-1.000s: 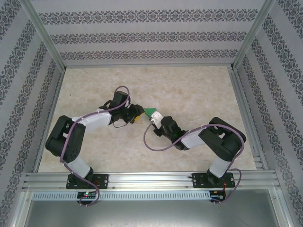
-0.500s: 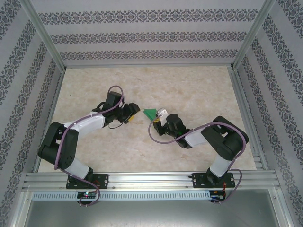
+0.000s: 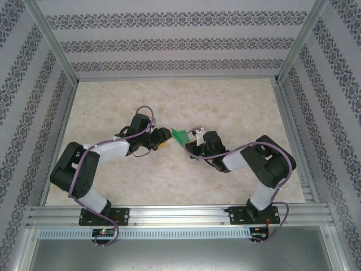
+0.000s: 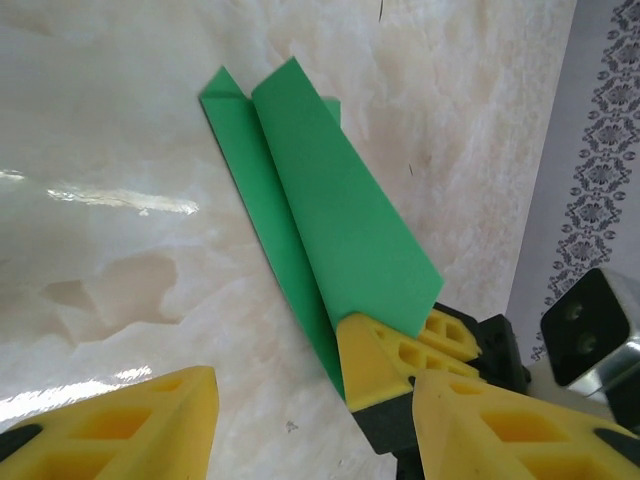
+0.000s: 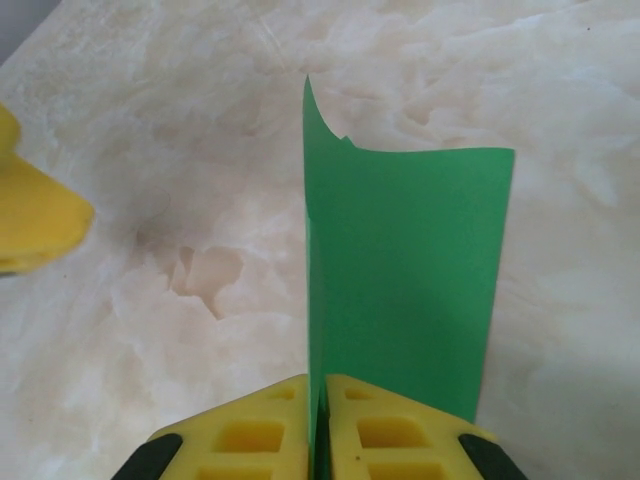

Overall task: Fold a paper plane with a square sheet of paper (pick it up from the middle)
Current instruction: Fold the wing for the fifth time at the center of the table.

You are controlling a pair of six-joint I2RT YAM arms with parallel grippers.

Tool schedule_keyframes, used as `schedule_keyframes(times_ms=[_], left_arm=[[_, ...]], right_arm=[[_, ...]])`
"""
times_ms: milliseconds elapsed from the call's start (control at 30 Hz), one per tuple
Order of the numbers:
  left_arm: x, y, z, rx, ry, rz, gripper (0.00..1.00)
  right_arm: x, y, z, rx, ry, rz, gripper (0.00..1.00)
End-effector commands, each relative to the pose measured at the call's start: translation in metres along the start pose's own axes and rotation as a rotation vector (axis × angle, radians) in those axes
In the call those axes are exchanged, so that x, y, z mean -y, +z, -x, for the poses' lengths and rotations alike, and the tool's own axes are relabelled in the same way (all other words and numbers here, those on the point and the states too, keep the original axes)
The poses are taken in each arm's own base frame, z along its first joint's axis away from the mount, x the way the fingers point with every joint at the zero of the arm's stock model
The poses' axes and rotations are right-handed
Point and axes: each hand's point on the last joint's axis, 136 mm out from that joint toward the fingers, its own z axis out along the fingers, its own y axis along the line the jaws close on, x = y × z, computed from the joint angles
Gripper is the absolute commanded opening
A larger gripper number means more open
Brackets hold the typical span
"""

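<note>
With my right fingers (image 5: 260,435) clenched on one end of the folded green paper (image 5: 400,280) over the mid worktop (image 5: 150,150), I should bring my released left fingers (image 4: 150,420) squarely onto its centre crease.

Left arm (image 3: 107,150) and right arm (image 3: 243,158) bent, reaching inward. Left gripper (image 3: 163,135) low, fingers spread, nothing between. Right gripper (image 5: 320,388) faces it, near, not touching, pinched tight on paper (image 5: 405,270).
</note>
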Motion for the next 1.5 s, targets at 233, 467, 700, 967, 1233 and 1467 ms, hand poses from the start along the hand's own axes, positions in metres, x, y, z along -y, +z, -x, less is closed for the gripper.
schedule_keyframes(times_ms=[233,467,700,967,1233,1467], left_arm=[[0.02,0.026,-0.011,-0.058,0.082,-0.093,0.52],[0.019,0.035,-0.013,-0.077,0.085,-0.1,0.51],[0.022,0.042,-0.013,-0.089,0.099,-0.116,0.49],[0.026,0.048,-0.012,-0.085,0.122,-0.144,0.46],[0.028,0.054,-0.008,-0.071,0.147,-0.166,0.37],[0.032,0.058,-0.003,-0.052,0.188,-0.185,0.3]], right_arm=[[-0.001,0.009,-0.007,-0.077,0.165,0.048,0.12],[0.003,0.012,-0.007,-0.1,0.268,0.08,0.13],[0.001,0.011,-0.001,-0.094,0.331,0.127,0.14],[-0.001,0.01,0.007,-0.063,0.465,0.219,0.1],[0.006,0.009,0.003,-0.069,0.543,0.2,0.08],[0.013,0.009,-0.009,-0.089,0.6,0.169,0.1]])
